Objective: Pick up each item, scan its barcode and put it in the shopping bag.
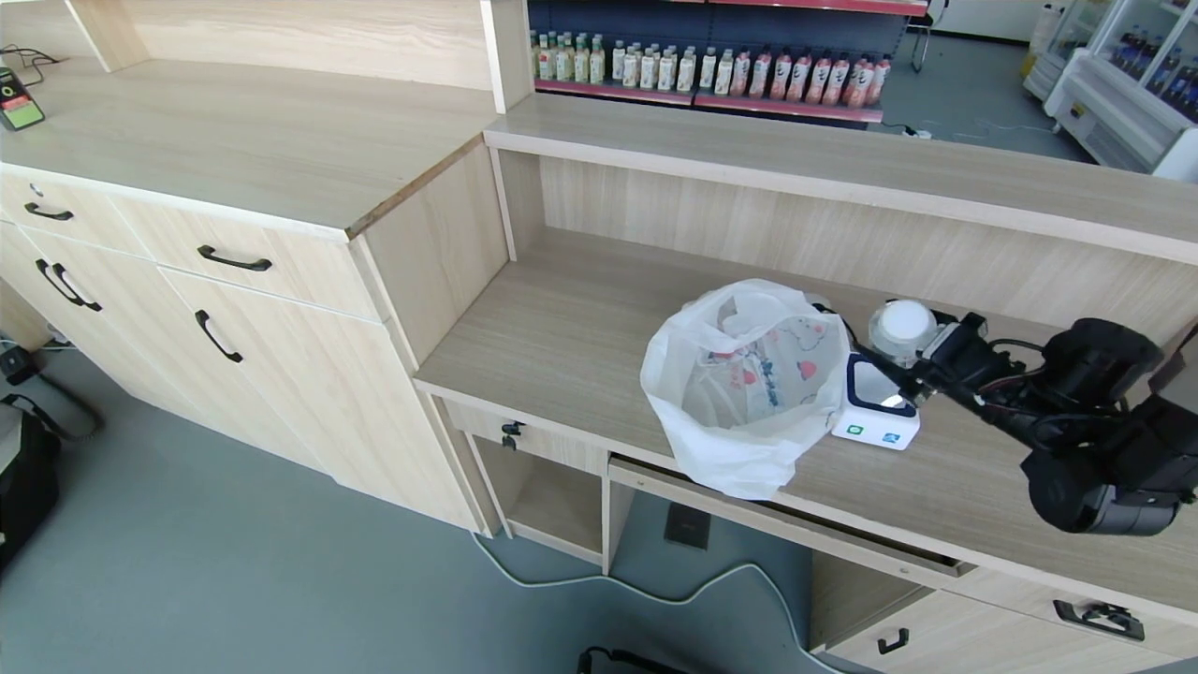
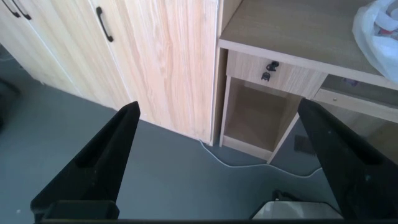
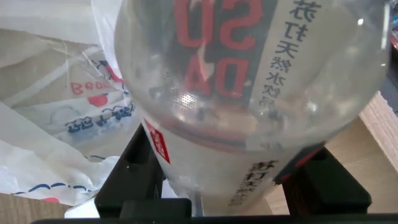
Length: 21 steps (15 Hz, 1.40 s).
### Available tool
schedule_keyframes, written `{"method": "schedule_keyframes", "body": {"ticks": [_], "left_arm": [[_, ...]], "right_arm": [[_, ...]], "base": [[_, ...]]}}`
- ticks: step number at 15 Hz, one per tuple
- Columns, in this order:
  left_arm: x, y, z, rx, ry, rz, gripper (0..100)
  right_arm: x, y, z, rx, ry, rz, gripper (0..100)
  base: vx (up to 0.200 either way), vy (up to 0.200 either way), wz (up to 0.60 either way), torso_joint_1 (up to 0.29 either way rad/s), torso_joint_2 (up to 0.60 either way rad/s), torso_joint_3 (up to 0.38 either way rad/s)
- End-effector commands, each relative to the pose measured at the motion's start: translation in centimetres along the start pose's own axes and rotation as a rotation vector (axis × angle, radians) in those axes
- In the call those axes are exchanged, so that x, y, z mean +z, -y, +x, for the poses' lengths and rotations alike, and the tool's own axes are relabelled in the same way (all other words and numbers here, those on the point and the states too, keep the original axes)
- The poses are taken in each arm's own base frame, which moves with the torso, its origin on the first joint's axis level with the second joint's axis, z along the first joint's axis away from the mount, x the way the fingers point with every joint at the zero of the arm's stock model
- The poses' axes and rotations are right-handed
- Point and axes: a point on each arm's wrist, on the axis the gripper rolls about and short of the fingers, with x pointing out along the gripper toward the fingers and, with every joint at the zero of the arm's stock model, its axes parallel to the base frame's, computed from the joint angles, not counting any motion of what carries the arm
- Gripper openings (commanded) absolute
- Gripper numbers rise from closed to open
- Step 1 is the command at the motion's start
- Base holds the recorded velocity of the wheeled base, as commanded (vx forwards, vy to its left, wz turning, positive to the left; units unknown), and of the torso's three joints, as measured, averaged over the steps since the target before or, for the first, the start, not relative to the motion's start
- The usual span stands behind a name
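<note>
Clear bottle point(image 3: 249, 124), red-lettered label point(image 3: 217, 37), gripped by right tool point(image 1: 910, 352); left tool point(image 2: 217, 106) spread wide.

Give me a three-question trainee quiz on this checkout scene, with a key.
1. True or false: the right gripper holds a clear bottle.
2. The scanner stands: A) inside the shopping bag; B) beside the bag, on the counter; C) on the floor.
3. Fill in: the left gripper is ____ (open or shut).

Key: 1 true. 2 B. 3 open.
</note>
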Motion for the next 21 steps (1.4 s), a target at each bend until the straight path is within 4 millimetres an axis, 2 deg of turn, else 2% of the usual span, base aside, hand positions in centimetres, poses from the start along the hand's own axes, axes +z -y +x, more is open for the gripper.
{"method": "schedule_keyframes", "body": {"ticks": [1, 2, 3, 5, 7, 11, 13, 15, 18, 19, 21], "left_arm": [[0.0, 0.0, 0.0, 0.001, 0.000, 0.000, 100], [0.0, 0.0, 0.0, 0.001, 0.000, 0.000, 100], [0.0, 0.0, 0.0, 0.001, 0.000, 0.000, 100], [0.0, 0.0, 0.0, 0.001, 0.000, 0.000, 100], [0.0, 0.0, 0.0, 0.003, 0.000, 0.000, 100], [0.0, 0.0, 0.0, 0.001, 0.000, 0.000, 100], [0.0, 0.0, 0.0, 0.001, 0.000, 0.000, 100], [0.0, 0.0, 0.0, 0.003, 0.000, 0.000, 100], [0.0, 0.0, 0.0, 0.001, 0.000, 0.000, 100], [0.0, 0.0, 0.0, 0.001, 0.000, 0.000, 100], [0.0, 0.0, 0.0, 0.001, 0.000, 0.000, 100]], "right_arm": [[5.1, 4.1, -6.4, -0.092, -0.064, 0.113, 0], [8.3, 6.3, -12.2, -0.126, -0.261, 0.212, 0], [9.8, 7.4, -14.4, -0.146, -0.340, 0.247, 0], [12.0, 7.6, -17.9, -0.178, -0.470, 0.339, 0], [12.9, 7.2, -19.4, -0.207, -0.518, 0.412, 0], [13.1, 7.3, -19.6, -0.295, -0.566, 0.460, 0], [13.4, 7.5, -18.9, -0.293, -0.536, 0.480, 0], [13.6, 8.3, -16.3, -0.354, -0.523, 0.464, 0], [12.4, 8.5, -9.3, -0.344, -0.478, 0.539, 0], [11.1, 7.7, -6.8, -0.322, -0.440, 0.626, 0], [8.6, 5.5, -3.1, -0.287, -0.395, 0.721, 0]], "base": [[0.000, 0.000, 0.00, 0.000, 0.00, 0.000], [0.000, 0.000, 0.00, 0.000, 0.00, 0.000], [0.000, 0.000, 0.00, 0.000, 0.00, 0.000], [0.000, 0.000, 0.00, 0.000, 0.00, 0.000], [0.000, 0.000, 0.00, 0.000, 0.00, 0.000], [0.000, 0.000, 0.00, 0.000, 0.00, 0.000], [0.000, 0.000, 0.30, 0.001, 0.00, 0.004], [0.000, 0.000, 0.60, 0.002, 0.00, 0.005], [0.000, 0.000, 0.60, 0.005, 0.00, 0.004], [0.000, 0.000, 0.00, 0.000, 0.00, 0.000], [0.000, 0.000, 0.00, 0.000, 0.00, 0.000]]}}
